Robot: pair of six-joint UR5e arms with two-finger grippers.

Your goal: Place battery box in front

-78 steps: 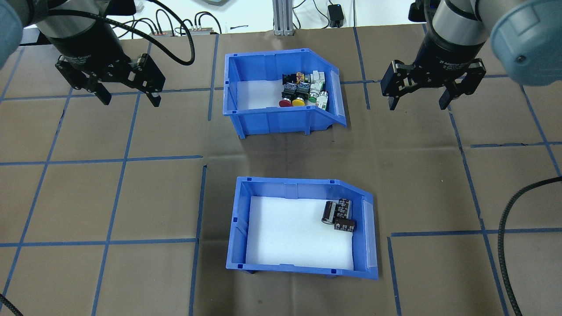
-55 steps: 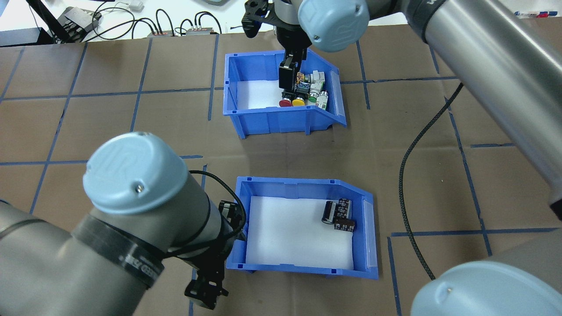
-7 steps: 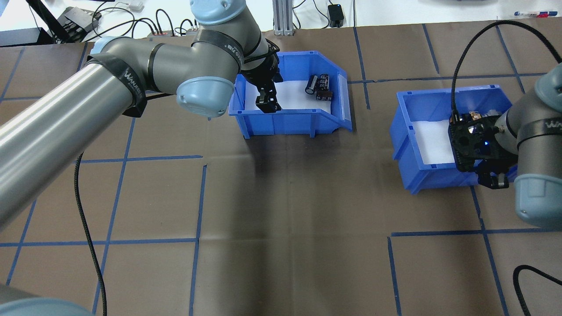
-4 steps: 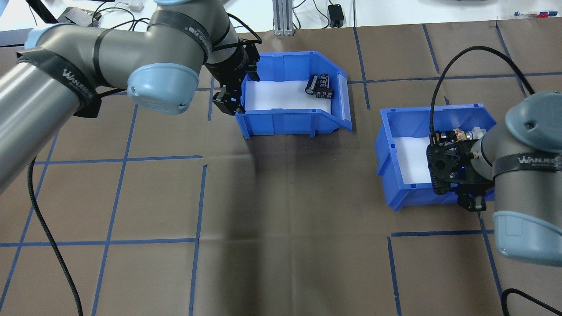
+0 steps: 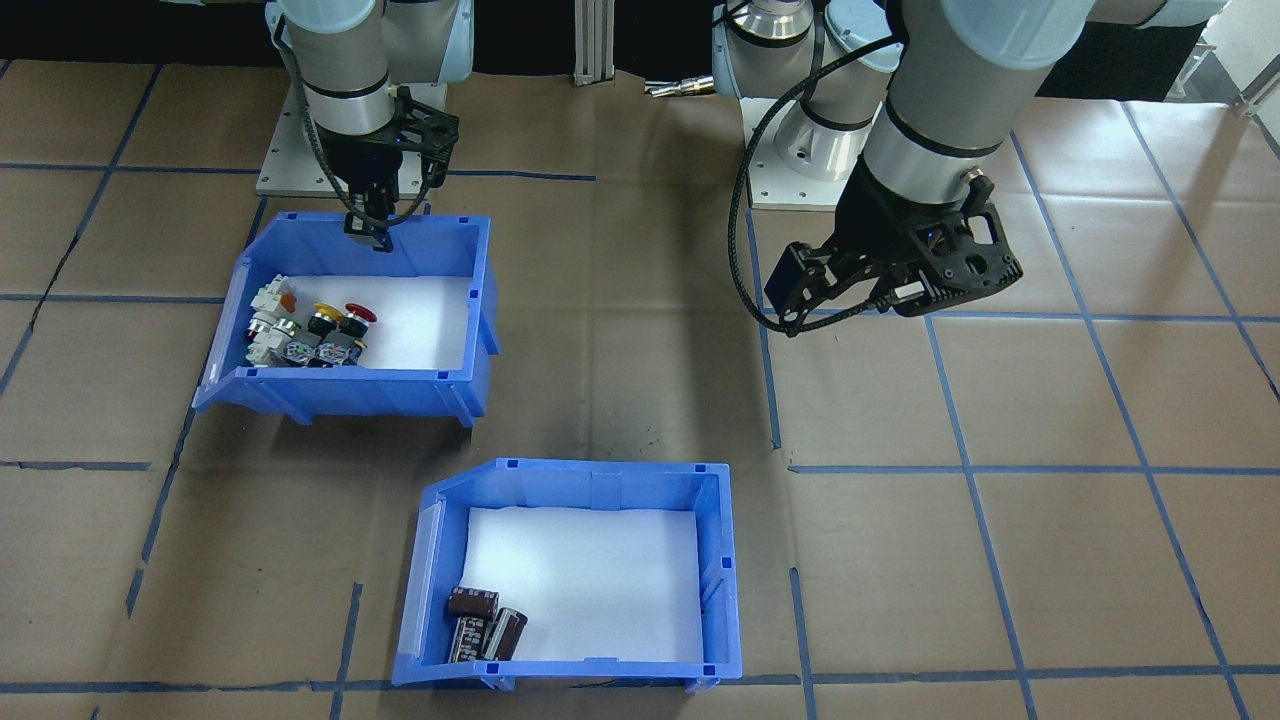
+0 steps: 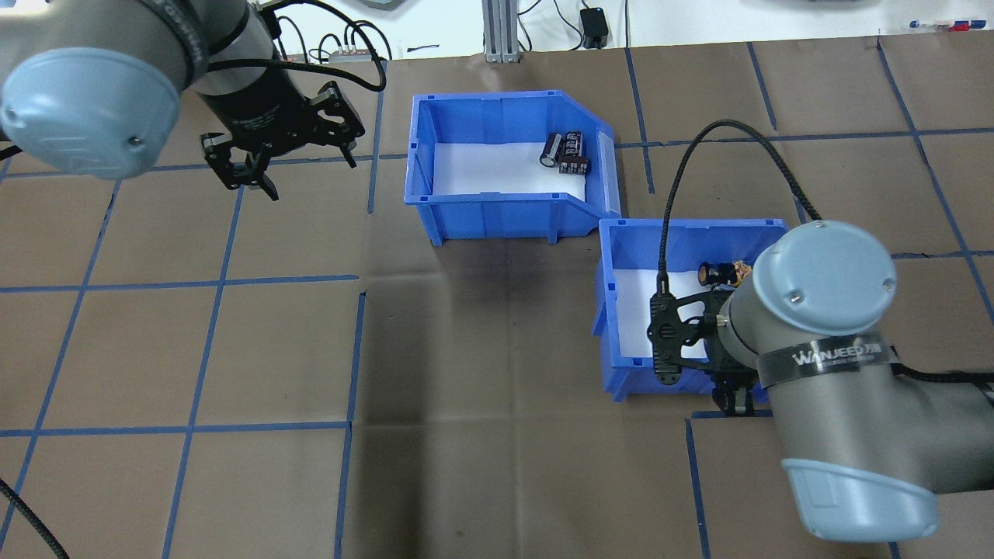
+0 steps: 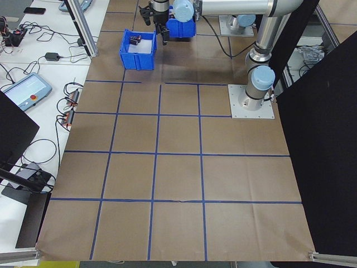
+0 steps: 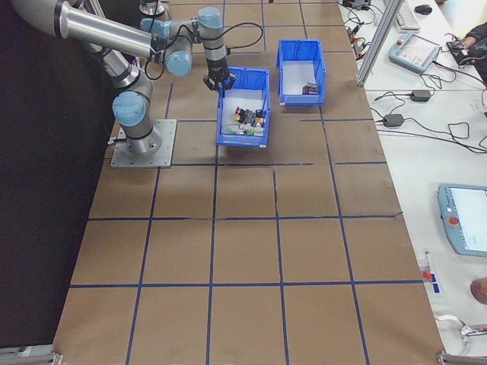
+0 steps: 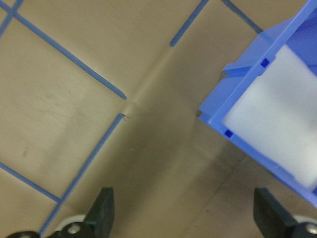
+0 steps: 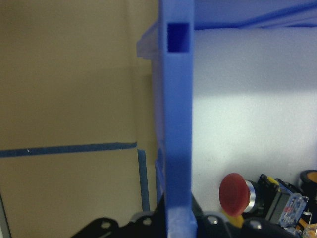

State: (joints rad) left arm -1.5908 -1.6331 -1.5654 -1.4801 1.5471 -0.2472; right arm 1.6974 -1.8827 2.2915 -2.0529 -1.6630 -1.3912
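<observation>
Resting on far bench [image 6: 497, 349], battery box [image 6: 497, 213], left gripper [image 6: 283, 159] off to its left, fingers apart, right gripper [image 5: 368, 225] clamped on switch bin [image 5: 440, 390] wall.

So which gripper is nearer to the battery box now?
Left. The left gripper hangs open beside the battery box, apart from it. The right gripper is farther, its jaws shut on the switch bin wall.
</observation>
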